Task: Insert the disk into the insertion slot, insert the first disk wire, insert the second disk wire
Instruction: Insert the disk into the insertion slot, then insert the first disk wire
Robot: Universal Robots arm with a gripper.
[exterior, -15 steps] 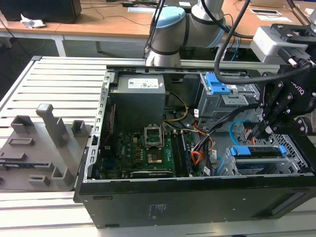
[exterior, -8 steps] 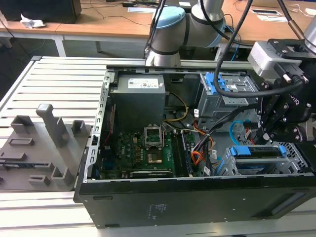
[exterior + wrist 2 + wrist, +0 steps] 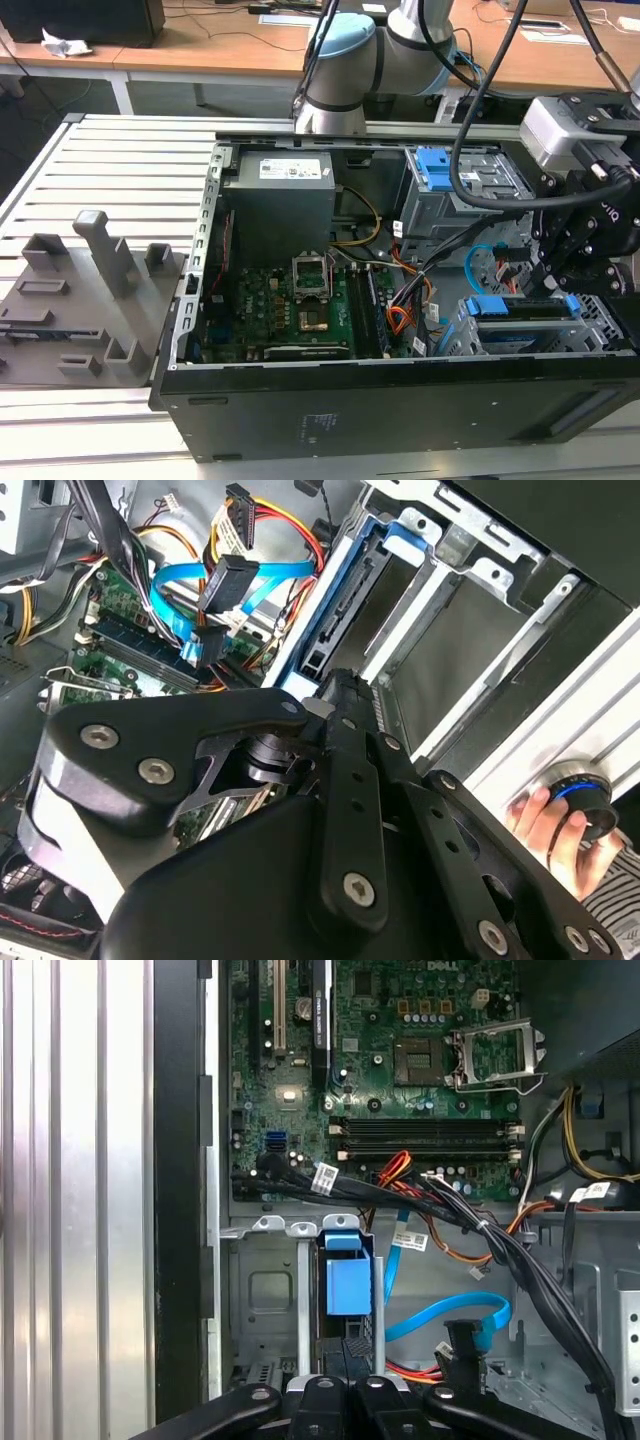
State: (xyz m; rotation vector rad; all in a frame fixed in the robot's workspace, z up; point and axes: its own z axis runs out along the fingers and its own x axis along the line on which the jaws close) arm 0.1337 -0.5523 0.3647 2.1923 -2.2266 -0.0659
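**A:** Where is the disk, and which way does it run?

**B:** It is in the insertion slot (image 3: 462, 338), at the computer case's (image 3: 400, 410) near corner on the exterior view's right. The disk (image 3: 348, 1282) stands on its thin edge. Its long axis runs along the case's near wall, and its bright blue carrier end faces the motherboard (image 3: 400, 1080).

**A:** And the gripper?

**B:** The gripper (image 3: 558, 290) hangs close above that cage. It is closed. The wrist comes in from the exterior view's right, tilted down into the corner. The arm's big joint (image 3: 340, 48), with a pale blue cap, stands beyond the case's far edge.

**A:** How does the disk look?

**B:** From above it is a narrow dark strip between grey walls, capped by blue plastic.

**A:** What about the wires?

**B:** Both are unplugged. The second disk wire (image 3: 450, 1312) loops just beyond the cage, with its dark plug loose. The first disk wire (image 3: 232, 583) hangs near it with its black plug free. Farther back stands the taller cage with a blue latch (image 3: 437, 165).

**A:** Anyone about?

**B:** In the second wrist view, a person's hand (image 3: 545, 820) rests on a round knob (image 3: 580, 790) beside the case.
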